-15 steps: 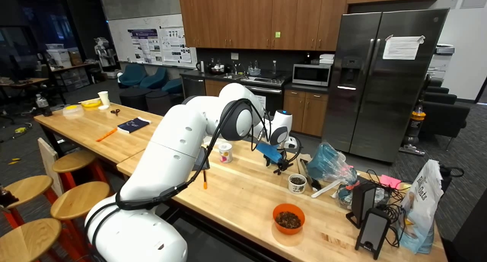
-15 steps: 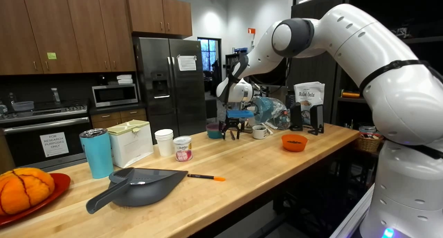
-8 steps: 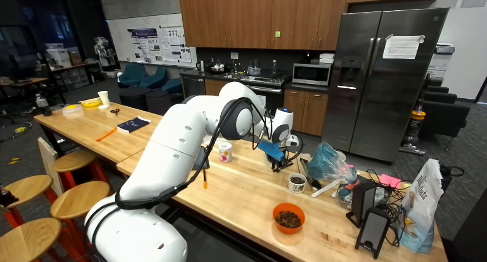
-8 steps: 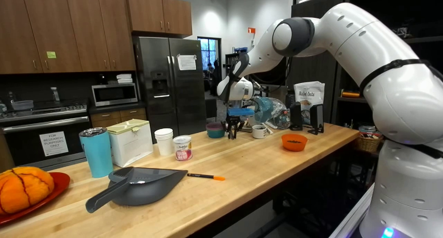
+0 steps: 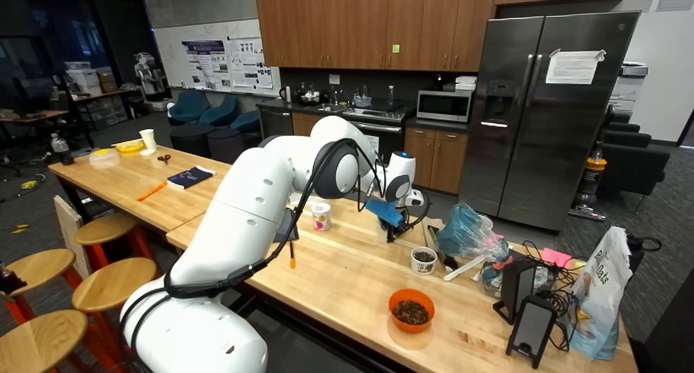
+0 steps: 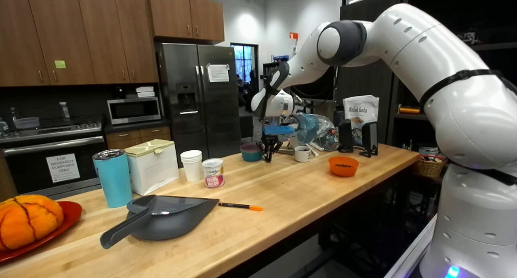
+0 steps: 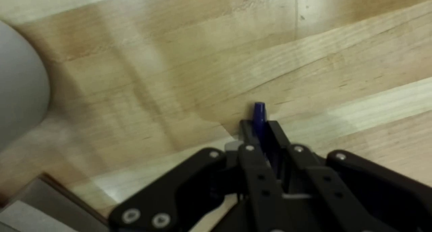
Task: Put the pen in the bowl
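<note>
I have the dark blue pen (image 7: 259, 114) pinched in the gripper (image 7: 259, 123), one end jutting out, with the teal bowl (image 6: 250, 148) near, to its left in an exterior view.

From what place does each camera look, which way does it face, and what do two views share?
In an exterior view: raised near the white arm, large in front; facing across the table to the fridge.
In an exterior view: near the dustpan, facing along the table; arm and base at picture's right.
Wrist view: on the arm's end, facing down to the table; the gripper shows, shut on the pen.
Both exterior views share arm, fridge and orange bowl.
</note>
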